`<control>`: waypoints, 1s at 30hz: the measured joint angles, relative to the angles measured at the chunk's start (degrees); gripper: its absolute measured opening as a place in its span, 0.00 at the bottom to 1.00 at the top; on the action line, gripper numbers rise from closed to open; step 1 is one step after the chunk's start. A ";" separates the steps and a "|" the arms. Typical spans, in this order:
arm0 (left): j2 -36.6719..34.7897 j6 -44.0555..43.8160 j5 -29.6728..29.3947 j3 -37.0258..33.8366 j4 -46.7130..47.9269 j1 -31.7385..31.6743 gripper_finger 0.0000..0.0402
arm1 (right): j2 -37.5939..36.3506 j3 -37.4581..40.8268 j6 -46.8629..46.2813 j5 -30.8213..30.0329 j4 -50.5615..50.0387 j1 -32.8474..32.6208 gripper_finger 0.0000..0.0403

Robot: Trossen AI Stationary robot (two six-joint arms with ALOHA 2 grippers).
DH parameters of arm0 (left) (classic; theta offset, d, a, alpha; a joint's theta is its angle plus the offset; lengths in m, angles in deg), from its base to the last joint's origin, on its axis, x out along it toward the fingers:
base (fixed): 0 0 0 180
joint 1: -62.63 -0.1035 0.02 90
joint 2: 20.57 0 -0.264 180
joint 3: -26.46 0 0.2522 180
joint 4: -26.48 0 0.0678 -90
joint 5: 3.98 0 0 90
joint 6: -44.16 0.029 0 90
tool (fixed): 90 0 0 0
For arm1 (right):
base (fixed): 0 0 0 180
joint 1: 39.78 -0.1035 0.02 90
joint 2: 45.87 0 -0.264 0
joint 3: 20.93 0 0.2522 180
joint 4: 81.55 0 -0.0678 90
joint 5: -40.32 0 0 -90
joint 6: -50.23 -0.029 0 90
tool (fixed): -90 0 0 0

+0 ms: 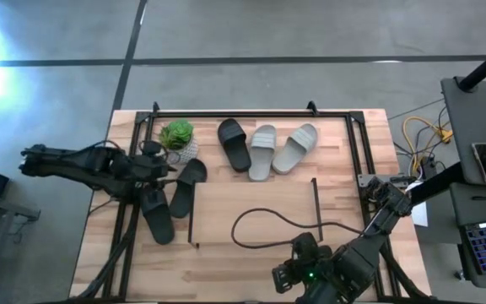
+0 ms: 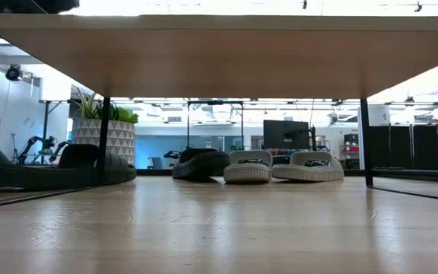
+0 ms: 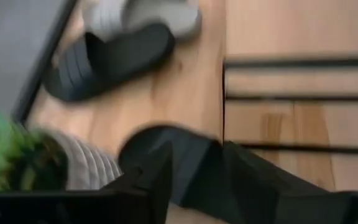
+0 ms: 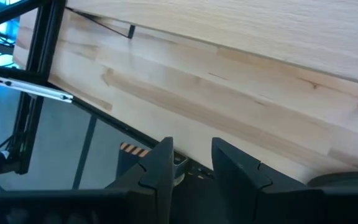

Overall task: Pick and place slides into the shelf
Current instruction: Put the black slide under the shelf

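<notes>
Five slides show in the high view. A black slide (image 1: pixel 234 143) and two light grey slides (image 1: pixel 262 151) (image 1: pixel 296 148) lie side by side at the far middle. Two more black slides (image 1: pixel 188 187) (image 1: pixel 156 214) lie soles down left of the shelf (image 1: pixel 256 203), a low rack with a light plank top. My left gripper (image 1: pixel 165 175) reaches in from the table's left. It is open over the farther of those two black slides. My right gripper (image 4: pixel 191 165) hangs open with nothing between its fingers, over the table's near edge by the shelf's near right corner. My left gripper's open fingers (image 3: pixel 148 180) hang well above the black slide (image 3: pixel 185 162), slanting down from the table's left. The slide lies flat on the table. The fingers do not touch it.
A small potted plant (image 1: pixel 178 138) stands just beyond my left gripper. A black cable (image 1: pixel 264 228) loops over the shelf's top. Black rails (image 1: pixel 251 113) frame the tabletop. Under the shelf, the low view shows bare wood (image 2: pixel 219 221).
</notes>
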 joint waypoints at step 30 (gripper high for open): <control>27.63 -60.32 11.29 11.69 30.74 26.05 0.22 | -0.02 0.31 7.82 3.98 -6.19 0.11 0.25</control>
